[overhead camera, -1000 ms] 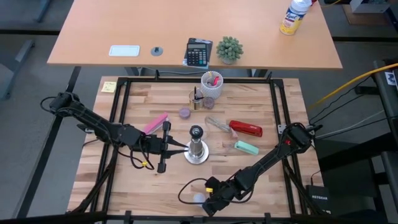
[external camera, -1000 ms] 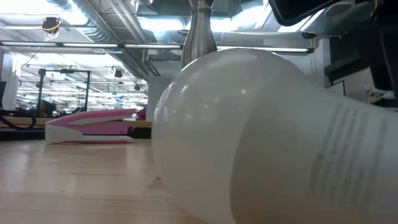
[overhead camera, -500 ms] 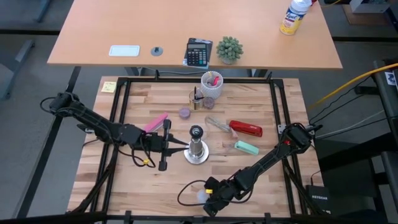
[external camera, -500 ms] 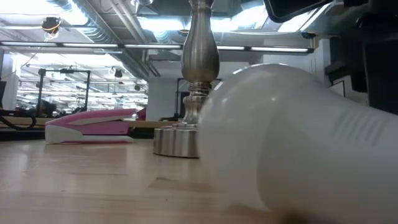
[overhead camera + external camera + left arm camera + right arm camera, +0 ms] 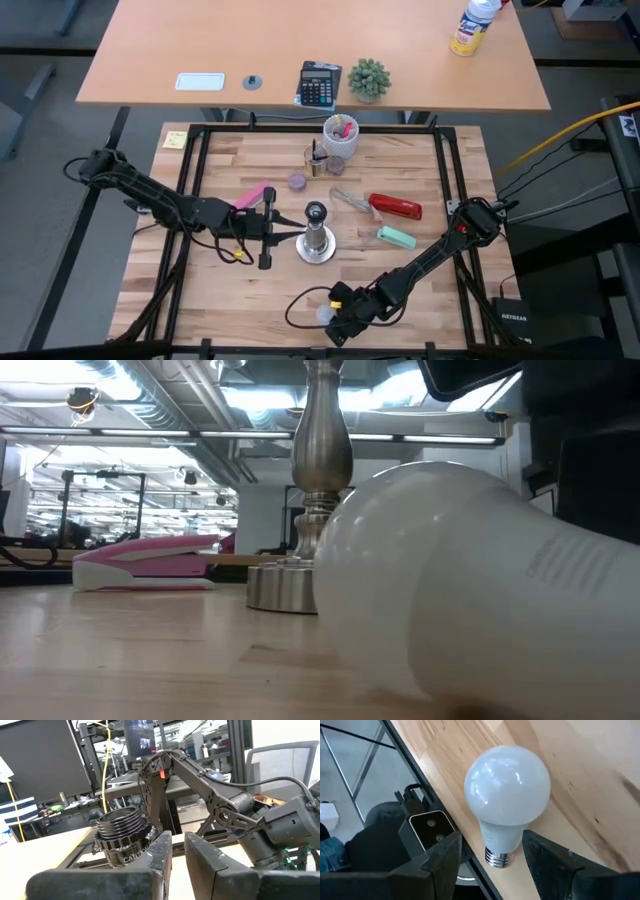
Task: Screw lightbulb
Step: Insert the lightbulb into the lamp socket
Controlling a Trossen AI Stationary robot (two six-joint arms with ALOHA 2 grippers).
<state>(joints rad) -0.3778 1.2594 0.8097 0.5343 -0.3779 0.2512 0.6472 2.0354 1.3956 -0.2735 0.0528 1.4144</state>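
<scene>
The metal socket stand (image 5: 317,238) stands upright near the middle of the wooden worktop (image 5: 210,290), and everything else is placed from it. The lightbulb (image 5: 507,795) lies on its side well in front of the stand, close to the worktop's near edge, its screw base pointing mostly right and its round white end left; in the low view it fills the foreground (image 5: 470,600) with the stand's column (image 5: 322,470) rising behind it. The right gripper (image 5: 492,851) is low over the bulb, its fingers (image 5: 442,857) spread apart on either side of the bulb's neck and base; whether the pads press the bulb cannot be told from here, so the bulb reads as straddled, not clearly grasped. The left gripper (image 5: 268,232) sits just left of the stand at about the height of its neck, fingers (image 5: 160,852) drawn almost together with only a narrow gap, and the stand's threaded socket (image 5: 121,836) shows right beside them; no object is seen between them. A pink stapler (image 5: 250,197) lies behind and left of the stand, a red stapler (image 5: 395,207) behind and right of it, a mint one (image 5: 396,237) just right, and a small purple cap (image 5: 297,181) behind it
</scene>
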